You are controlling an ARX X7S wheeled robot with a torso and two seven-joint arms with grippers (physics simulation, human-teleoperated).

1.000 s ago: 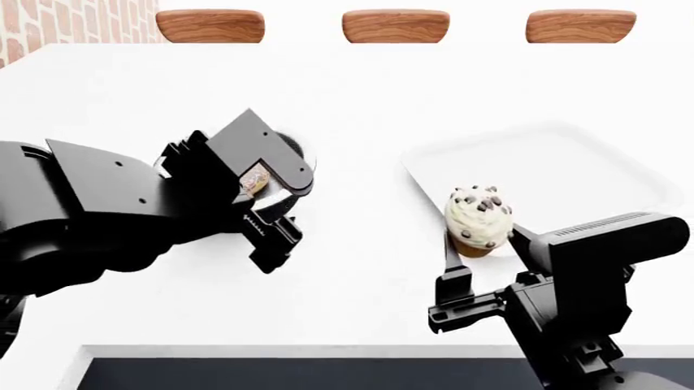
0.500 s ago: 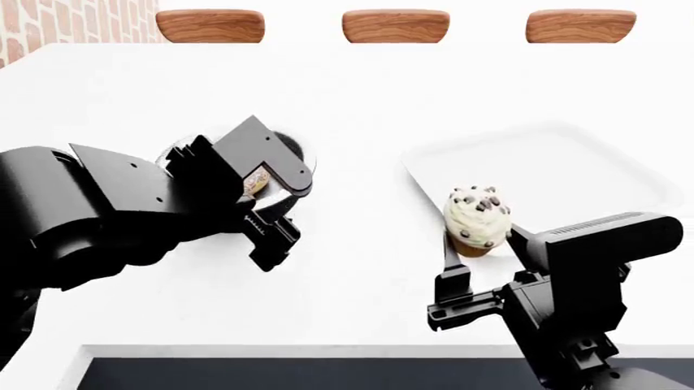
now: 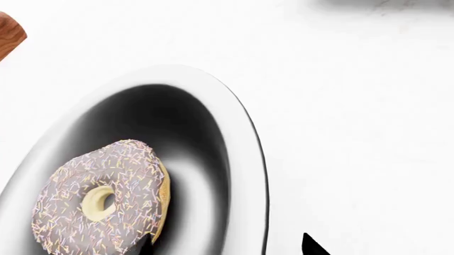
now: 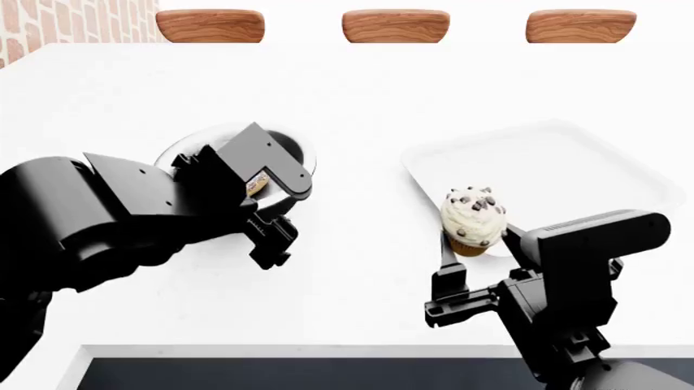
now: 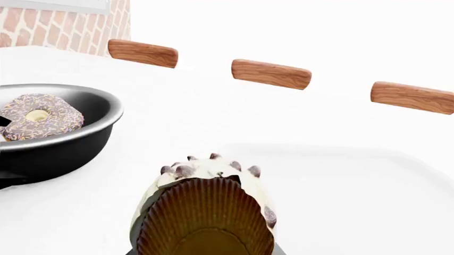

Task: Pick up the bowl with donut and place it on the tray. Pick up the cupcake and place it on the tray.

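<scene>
Sideways, the cupcake points its frosting toward the tray.

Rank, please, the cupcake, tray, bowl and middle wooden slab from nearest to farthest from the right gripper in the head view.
1. Cupcake, between the right gripper fingers.
2. Tray, just beyond.
3. Bowl, across to the left.
4. Middle wooden slab, at the far edge.

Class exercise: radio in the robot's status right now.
Left gripper at bowl, grip unclear. Right gripper shut on cupcake, near tray edge. Nothing between.
</scene>
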